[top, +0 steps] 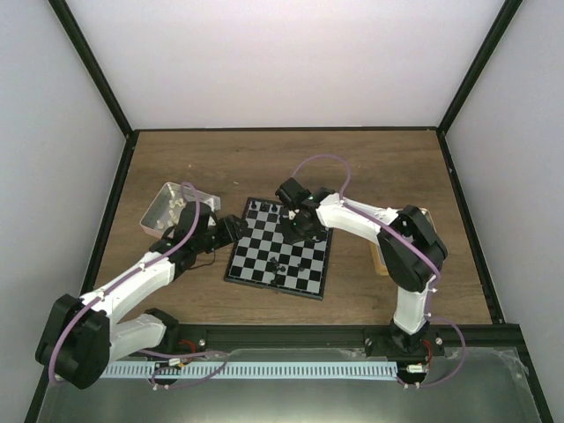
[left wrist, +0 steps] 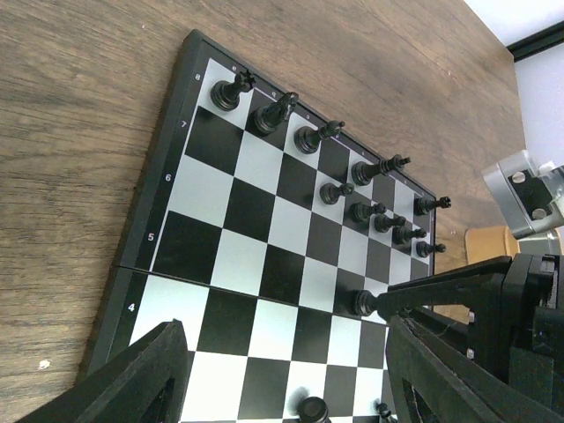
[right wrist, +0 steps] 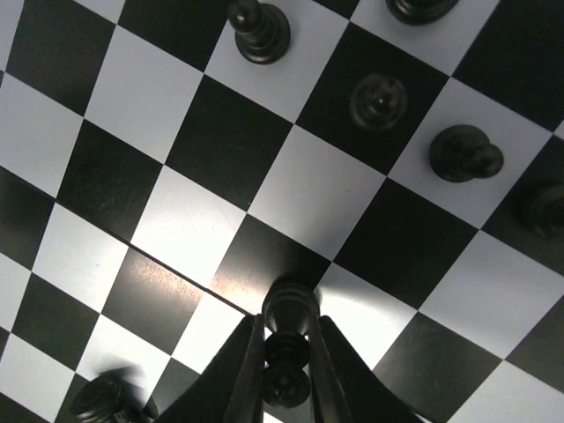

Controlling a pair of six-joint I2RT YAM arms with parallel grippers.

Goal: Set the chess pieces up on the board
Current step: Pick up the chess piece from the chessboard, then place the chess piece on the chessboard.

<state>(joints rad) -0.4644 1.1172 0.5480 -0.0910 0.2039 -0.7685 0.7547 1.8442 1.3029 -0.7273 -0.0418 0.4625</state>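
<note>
Right tool: fingers clamped on a black pawn, one pad on each side of its neck. The pawn is upright on the board, right at the fold seam. Can't tell if the foot is seated or just off the surface.

Handling, my read: tiny, light, rigid and glossy. It will slip or pivot if pinched on the round head, and tip on any side nudge. Best hold is across the narrow neck under the head, fingers vertical, gentle squeeze, which is roughly the present hold. No need for force.

Looks: plain turned pawn with a ball head, collar and flared round foot. All black, narrower than one square.

Ahead of the fingertips, well apart, two more pawns stand on neighbouring squares, with taller pieces beyond them. Behind and to the tool's left there's one loose piece near the finger.

The left wrist view shows back-row pieces along the far rim with gaps, and a short pawn row just in front, incomplete. I'd say the setup is partly done.

Left tool: fingers spread apart, nothing between them. It hovers over the board's edge, well apart from the right tool. Beyond it a tin sits on the tabletop.
</note>
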